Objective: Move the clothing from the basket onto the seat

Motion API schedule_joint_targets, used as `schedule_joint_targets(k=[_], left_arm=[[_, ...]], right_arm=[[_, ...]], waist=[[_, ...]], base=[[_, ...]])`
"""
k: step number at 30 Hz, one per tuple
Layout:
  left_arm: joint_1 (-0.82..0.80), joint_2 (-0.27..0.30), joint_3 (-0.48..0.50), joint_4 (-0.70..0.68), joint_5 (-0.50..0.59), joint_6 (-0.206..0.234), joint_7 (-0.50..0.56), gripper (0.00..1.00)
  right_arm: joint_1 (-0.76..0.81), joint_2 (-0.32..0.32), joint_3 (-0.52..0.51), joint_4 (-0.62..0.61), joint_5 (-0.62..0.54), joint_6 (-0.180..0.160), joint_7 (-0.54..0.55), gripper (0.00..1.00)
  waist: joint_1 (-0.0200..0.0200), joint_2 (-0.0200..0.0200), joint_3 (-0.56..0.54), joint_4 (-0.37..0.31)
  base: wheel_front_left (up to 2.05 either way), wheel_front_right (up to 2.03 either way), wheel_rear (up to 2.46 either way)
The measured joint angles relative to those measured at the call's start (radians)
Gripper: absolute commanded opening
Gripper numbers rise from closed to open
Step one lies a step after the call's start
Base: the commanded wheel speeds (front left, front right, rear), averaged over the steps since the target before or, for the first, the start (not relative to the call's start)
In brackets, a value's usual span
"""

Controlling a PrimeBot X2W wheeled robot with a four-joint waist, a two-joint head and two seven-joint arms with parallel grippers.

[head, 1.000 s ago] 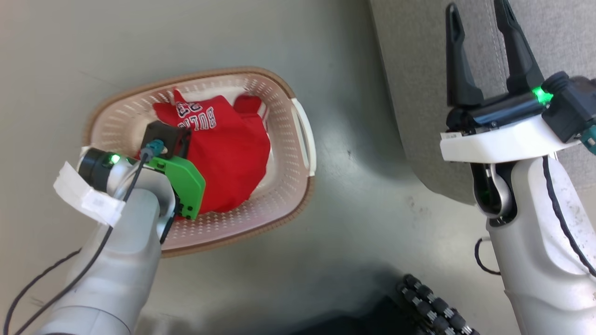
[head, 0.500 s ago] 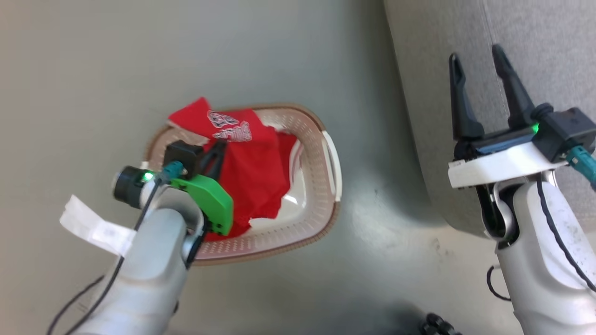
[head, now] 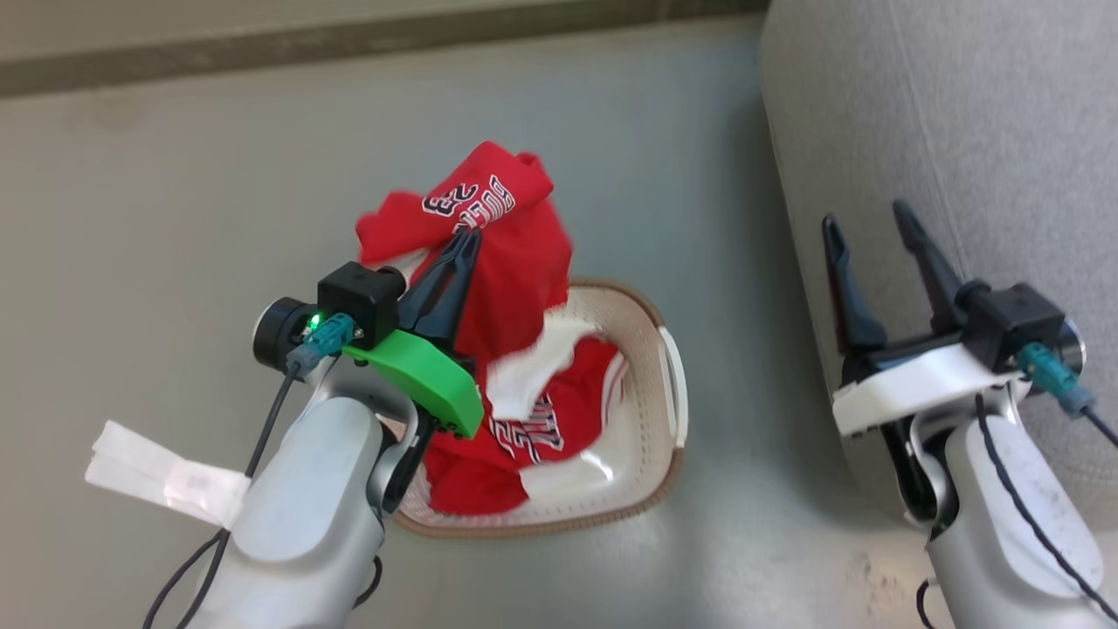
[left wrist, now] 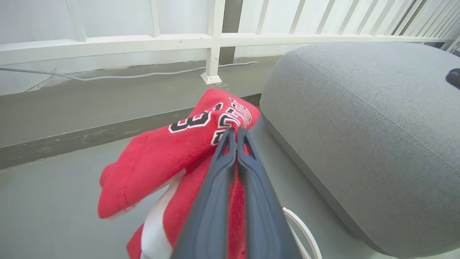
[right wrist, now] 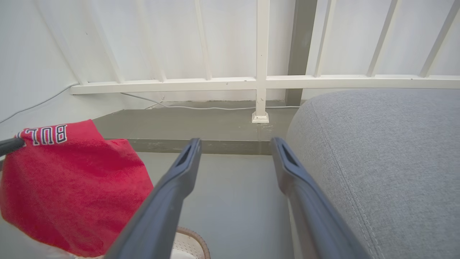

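The left gripper (head: 472, 234) is closed on the clothing. Its two dark fingers pinch a red jersey (head: 524, 262) just beside the white-and-black "BULLS 23" lettering, and the fabric drapes down from the fingertips toward the basket (head: 657, 411). In the head view the pinch point sits at 11 o'clock from the basket, outside its rim. More red fabric (head: 546, 428) with white trim and lettering lies inside the basket. Whether it is a separate garment or the lower part of the held jersey cannot be determined. The basket stands on the grey floor (head: 175, 218). The seat (head: 961, 131) is at 3 o'clock from the basket, near it but apart. The right gripper (head: 863, 214) is also at 3 o'clock from the basket, just beside the seat's rounded edge, with its fingers spread wide and nothing between them. In the right wrist view the seat's stitched seam runs at 4 o'clock and the held jersey hangs at 9 o'clock. A white railing (right wrist: 258, 82) stands at 12 o'clock, with a thin cable (right wrist: 201, 107) along its base.
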Motion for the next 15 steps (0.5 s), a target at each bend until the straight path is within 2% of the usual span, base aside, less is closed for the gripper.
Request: schedule_joint_targets(k=[9, 15], left_arm=[[0.051, 0.0, -0.008, -0.162, 0.009, 0.0, -0.002, 0.0], [0.083, 0.006, -0.051, -0.253, 0.006, 0.0, -0.003, 0.0]], right_arm=[[0.066, 0.006, 0.02, 0.04, 0.0, 0.008, 0.0, 1.0], [0.112, 0.009, 0.038, 0.054, 0.0, 0.017, 0.0, 1.0]], waist=[[0.0, 0.0, -0.126, 0.034], [0.0, 0.0, -0.206, 0.045]], base=[[0.0, 0.0, 0.0], [0.0, 0.0, 0.0]])
